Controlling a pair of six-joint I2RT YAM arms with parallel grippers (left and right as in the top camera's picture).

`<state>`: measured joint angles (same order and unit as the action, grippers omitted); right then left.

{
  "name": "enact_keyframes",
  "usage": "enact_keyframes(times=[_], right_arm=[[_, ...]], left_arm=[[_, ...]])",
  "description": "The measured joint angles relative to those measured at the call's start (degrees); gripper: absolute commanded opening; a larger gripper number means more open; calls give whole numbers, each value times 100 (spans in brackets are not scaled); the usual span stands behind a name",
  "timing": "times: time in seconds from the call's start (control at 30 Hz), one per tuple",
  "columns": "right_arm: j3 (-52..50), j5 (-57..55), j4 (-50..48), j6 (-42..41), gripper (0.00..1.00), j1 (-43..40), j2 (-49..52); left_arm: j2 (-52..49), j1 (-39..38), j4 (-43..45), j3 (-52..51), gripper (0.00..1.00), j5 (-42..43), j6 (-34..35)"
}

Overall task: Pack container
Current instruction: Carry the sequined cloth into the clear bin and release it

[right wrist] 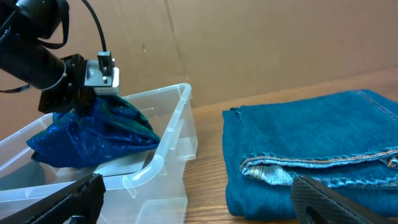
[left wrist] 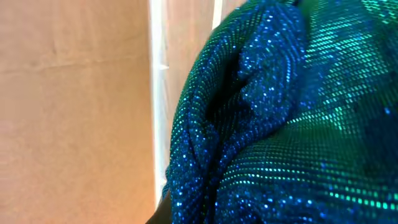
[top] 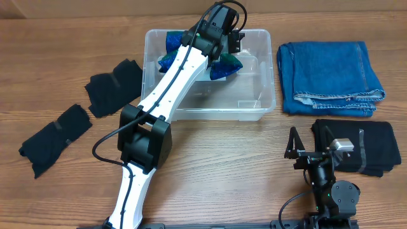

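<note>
Risk of a spill-out first. Grips, by the look of it, a bunched glittery blue-green cloth (right wrist: 93, 127) in the left hand (right wrist: 74, 99), seemingly clenched on it over the far middle part of the container (top: 241, 114), though with the fingers buried in fabric and unseen from the wrist. Places that clear tub at the far middle of the worktop (top: 222, 165), between black cloth pieces (top: 114, 86) on the left and folded blue jeans (top: 331, 76) on the right.

Could drape a loose fold over the far rim if let go too high or too close to the wall; likely then to slide out under its own weight. Could also catch the sequin-like weave on the fingers at opening and haul it back up on withdrawal. Might shove the light tub along the wood with the forearm, now passing over the near left wall; contact there impossible to judge.

Shows the right hand (right wrist: 199, 208) spread wide and empty at the near right, beside a folded black garment (top: 359, 146). No hazard there while parked, yet scant room later for bulky jeans without first flattening the cloth.
</note>
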<state>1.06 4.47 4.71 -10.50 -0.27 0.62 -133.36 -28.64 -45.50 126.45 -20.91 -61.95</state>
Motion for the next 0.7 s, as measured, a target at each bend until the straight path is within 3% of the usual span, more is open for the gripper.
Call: enact_keyframes(times=[0.03,0.1,0.2,0.53,0.7], right_arm=[[0,0,2,2,100,0,0],[0,0,2,2,100,0,0],[0,-2,2,2,100,0,0],[0,-2,-2,0,100,0,0],[0,0,0,0,100,0,0]], left_arm=[[0,0,52,0,47,-4,2],[0,-7,63,0,65,-44,42],[0,-68,-236,0,71,-111,330],[0,-999,-1895,184,72,-529,2184],[111,-1099,-2577,640,76,42,2927]])
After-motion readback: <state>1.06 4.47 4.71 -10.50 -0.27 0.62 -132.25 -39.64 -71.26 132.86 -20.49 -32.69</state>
